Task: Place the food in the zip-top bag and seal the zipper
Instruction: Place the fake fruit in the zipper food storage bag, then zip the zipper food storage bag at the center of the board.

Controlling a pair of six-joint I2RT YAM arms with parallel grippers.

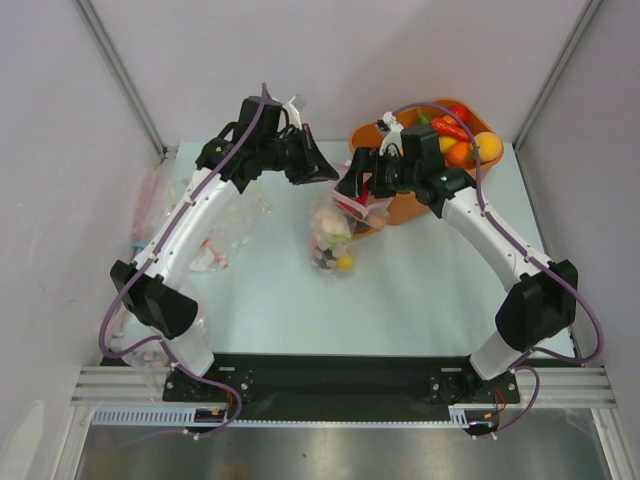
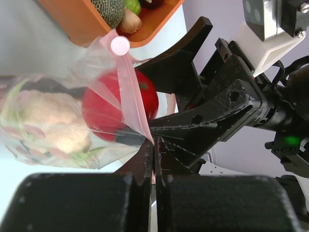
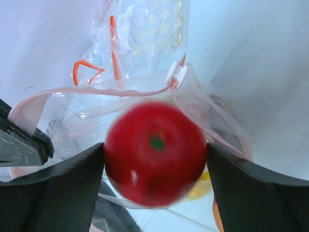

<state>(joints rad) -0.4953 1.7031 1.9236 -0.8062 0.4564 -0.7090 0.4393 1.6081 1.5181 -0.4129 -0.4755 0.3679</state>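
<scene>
Left fingers (image 2: 96,203) clamp shut on zipper (image 2: 130,96), holding bag's (image 2: 43,145) mouth up; right fingers (image 3: 53,188), spread wide, flank blurred red fruit (image 3: 155,152) at that mouth: loading step; next, back clear, fetch more from tub (image 2: 72,19) beside bag.

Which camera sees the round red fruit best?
Right wrist view: the red fruit fills the middle, uncovered, though blurry. Left wrist view shows it through the zip-top bag; the top view barely shows it.
</scene>
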